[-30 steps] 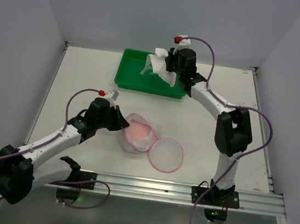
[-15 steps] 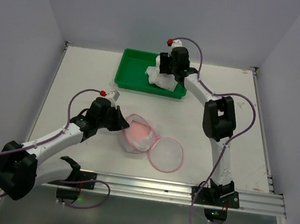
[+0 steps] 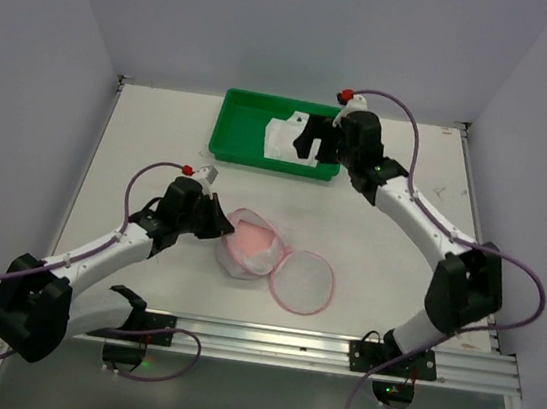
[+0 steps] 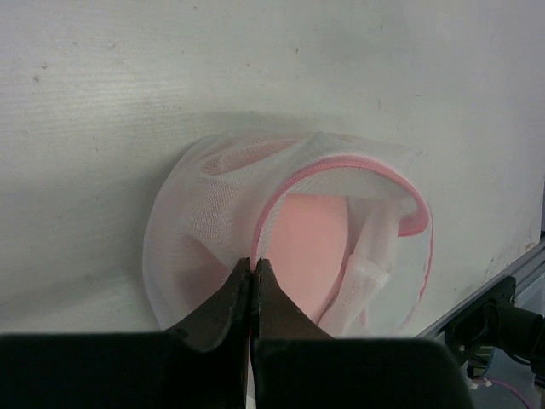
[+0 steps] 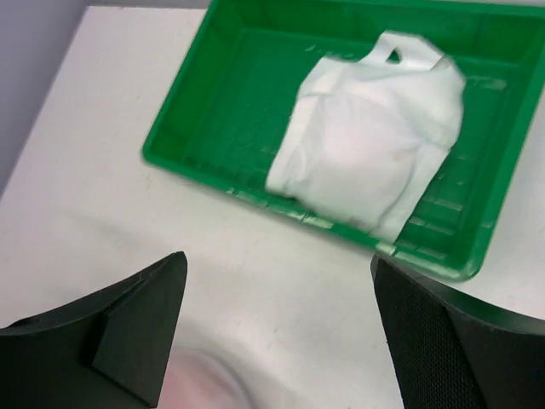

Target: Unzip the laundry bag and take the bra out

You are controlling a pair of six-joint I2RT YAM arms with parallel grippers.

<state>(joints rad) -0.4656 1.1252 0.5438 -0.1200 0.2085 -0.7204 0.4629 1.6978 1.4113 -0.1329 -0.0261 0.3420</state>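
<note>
The laundry bag lies unzipped in the middle of the table, its flat round lid half folded out to the right. My left gripper is shut on the bag's pink-trimmed rim; in the left wrist view the fingertips pinch the edge of the laundry bag. Its pink inside and a white strip show. The white bra lies in the green tray. My right gripper hovers open just right of it. The right wrist view has the bra beyond the open gripper.
The green tray stands at the back of the table, against the rear wall. Side walls close in the left and right edges. An aluminium rail runs along the near edge by the arm bases.
My right gripper opened and let go of the bra, which now lies flat in the tray; the arm then pulled back toward the near edge. The left gripper has kept its hold on the bag.
</note>
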